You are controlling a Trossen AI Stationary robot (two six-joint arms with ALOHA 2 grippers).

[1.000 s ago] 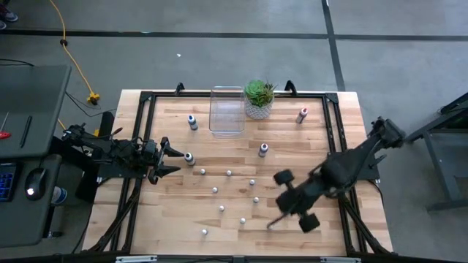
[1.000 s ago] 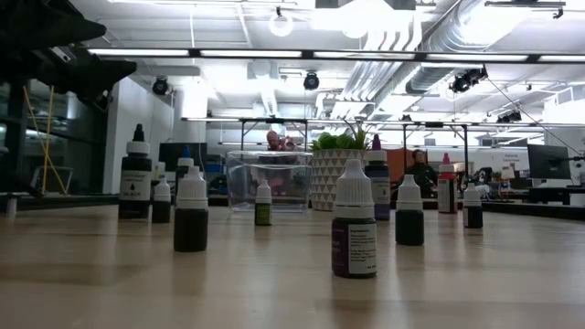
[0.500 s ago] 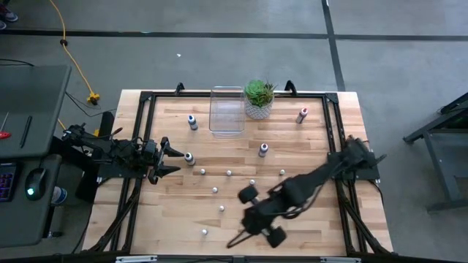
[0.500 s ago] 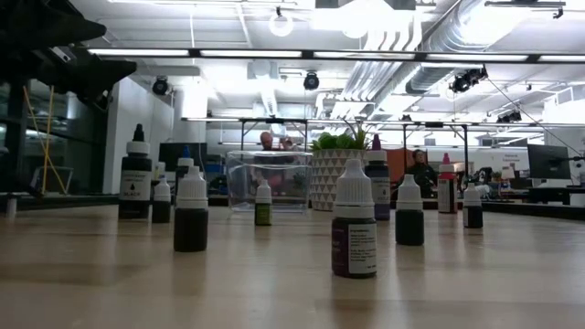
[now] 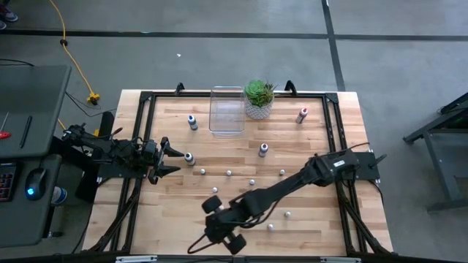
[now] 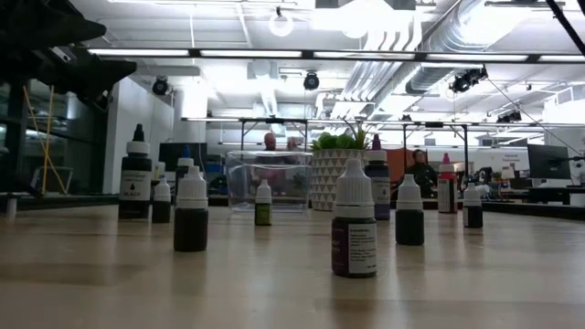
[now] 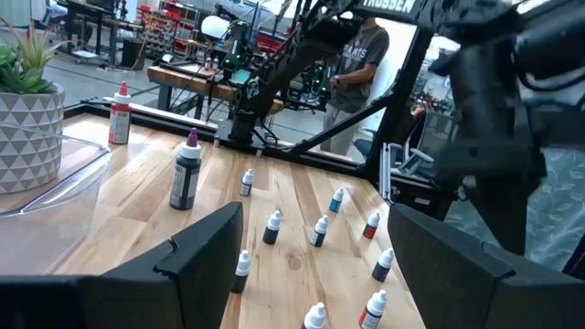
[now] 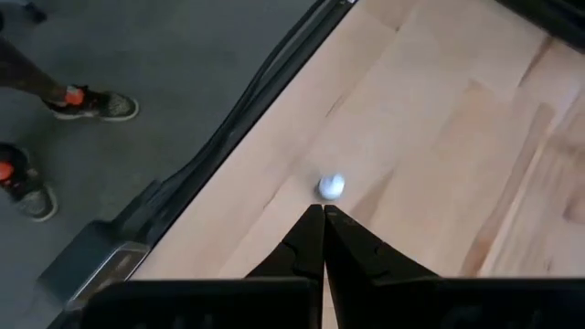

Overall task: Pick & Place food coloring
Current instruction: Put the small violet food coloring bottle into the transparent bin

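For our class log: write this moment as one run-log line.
right gripper: shut, above bottle near front-left edge | left gripper: open, waiting at left | bin: no bottles inside

Bottle colours (image 5: pixel 229 173) too small; right arm perhaps hiding some.

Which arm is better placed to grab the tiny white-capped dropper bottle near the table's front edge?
Right. The right gripper hangs just short of that tiny white-capped dropper bottle, fingers shut, so it must open first. The left gripper waits open at the table's left side.
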